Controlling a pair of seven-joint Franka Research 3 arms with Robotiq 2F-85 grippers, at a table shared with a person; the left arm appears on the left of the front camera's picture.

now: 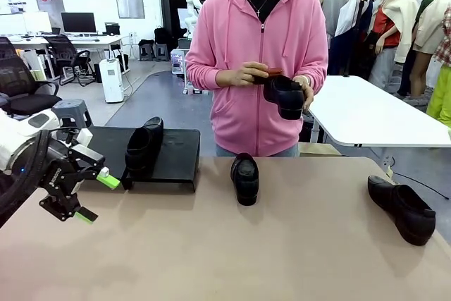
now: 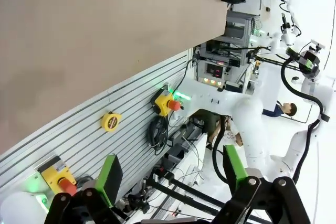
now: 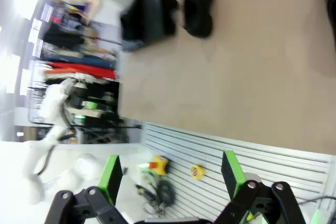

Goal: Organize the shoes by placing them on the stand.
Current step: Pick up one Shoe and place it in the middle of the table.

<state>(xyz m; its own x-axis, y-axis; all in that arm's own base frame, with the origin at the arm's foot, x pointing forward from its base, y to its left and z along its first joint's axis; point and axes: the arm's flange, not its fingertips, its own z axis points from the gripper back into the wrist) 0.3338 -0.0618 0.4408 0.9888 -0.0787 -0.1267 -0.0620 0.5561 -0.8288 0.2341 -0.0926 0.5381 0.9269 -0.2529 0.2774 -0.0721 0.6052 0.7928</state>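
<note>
One black loafer (image 1: 144,147) stands on the low black stand (image 1: 176,160) at the far left. A second shoe (image 1: 245,177) lies on the table in the middle, also seen partly at the right border of the right wrist view. A third shoe (image 1: 402,208) lies at the right. The person in pink holds a fourth shoe (image 1: 285,96) in both hands above the far edge. My left gripper (image 1: 97,198) hovers left of the stand, open and empty (image 2: 172,174). My right gripper (image 3: 171,174) is open and empty over the near table edge.
The beige table (image 1: 211,252) has free room in front. A white table (image 1: 373,114) stands behind at the right. The slatted robot base with a yellow tape measure (image 2: 111,121) and red stop buttons lies below the table edge.
</note>
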